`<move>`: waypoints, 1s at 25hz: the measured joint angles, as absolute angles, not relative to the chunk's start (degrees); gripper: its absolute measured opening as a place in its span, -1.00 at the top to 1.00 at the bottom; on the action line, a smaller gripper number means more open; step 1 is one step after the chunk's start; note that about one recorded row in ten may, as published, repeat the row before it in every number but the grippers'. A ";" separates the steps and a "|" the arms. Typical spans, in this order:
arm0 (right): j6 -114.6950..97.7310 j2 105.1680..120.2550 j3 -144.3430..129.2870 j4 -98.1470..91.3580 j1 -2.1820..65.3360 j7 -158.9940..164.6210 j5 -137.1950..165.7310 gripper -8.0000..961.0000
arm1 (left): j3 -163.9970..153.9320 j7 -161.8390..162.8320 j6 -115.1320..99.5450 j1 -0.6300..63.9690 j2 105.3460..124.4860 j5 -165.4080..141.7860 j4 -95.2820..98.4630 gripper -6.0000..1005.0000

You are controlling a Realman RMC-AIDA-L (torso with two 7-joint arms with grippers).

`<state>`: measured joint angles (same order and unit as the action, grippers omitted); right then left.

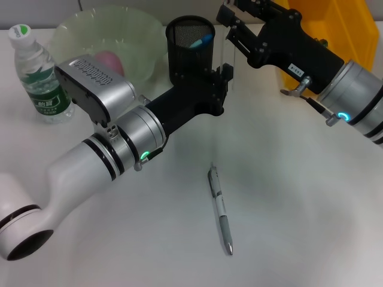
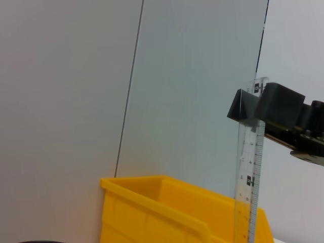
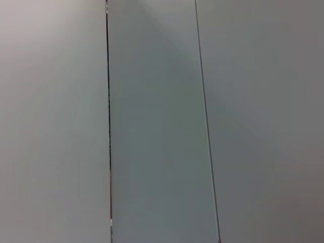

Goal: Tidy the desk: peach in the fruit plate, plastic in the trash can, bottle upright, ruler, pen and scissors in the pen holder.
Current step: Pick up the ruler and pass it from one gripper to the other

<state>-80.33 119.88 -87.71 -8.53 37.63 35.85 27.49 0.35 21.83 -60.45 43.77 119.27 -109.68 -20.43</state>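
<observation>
1. Pincer work first: the right pincer (image 1: 230, 24), at the upper middle of the head view, is clamped on the top of the clear ruler (image 1: 226, 54), which hangs upright just right of the pen holder (image 1: 190, 48). In the left wrist view the same pincer (image 2: 253, 109) grips the ruler (image 2: 249, 192) near its upper end.
2. The left pincer (image 1: 220, 84) sits low at the ruler's lower part, right beside the holder's wall; its jaws are nearly shut.
3. The ruler's foot looks to be outside the mesh cup, not over its mouth, so it likely needs lifting and shifting left before release.
4. Risks from here: the thin, slick ruler may swivel in a single-end grip; dropped while off-centre, it would catch the rim and tip out, or knock the light holder over. The two arms are close and could collide.
5. Further out: a blue-handled item already stands in the holder; the pen (image 1: 220, 209) lies on the worktop (image 1: 299, 227) at lower centre, not yet stowed.
6. The peach (image 1: 109, 60) rests in the fruit plate (image 1: 72, 30) at upper left, the bottle (image 1: 40, 78) stands upright at far left, and the yellow bin (image 1: 353, 30) sits at upper right.
</observation>
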 joint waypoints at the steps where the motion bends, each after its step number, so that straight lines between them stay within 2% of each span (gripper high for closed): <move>1: -80.32 119.87 -87.71 -8.52 37.66 35.89 27.49 0.13 | 0.36 21.83 -60.46 43.79 119.27 -109.68 -20.40 0.91; 17: -80.33 119.88 -87.61 -8.61 37.79 36.04 27.54 0.13 | 0.46 22.29 -60.46 44.03 119.26 -109.66 -19.95 0.92; 22: -80.07 119.88 -87.51 -8.61 37.79 36.01 27.54 -0.34 | 0.49 22.32 -60.46 44.03 119.26 -109.67 -19.95 0.90; 25: -79.98 119.88 -87.27 -8.61 37.65 36.02 27.54 -0.35 | 1.21 22.32 -60.46 43.87 119.25 -109.68 -19.93 0.89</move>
<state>-79.98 119.88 -87.27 -8.61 37.65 36.02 27.54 1.21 22.32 -60.46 43.87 119.25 -109.68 -19.93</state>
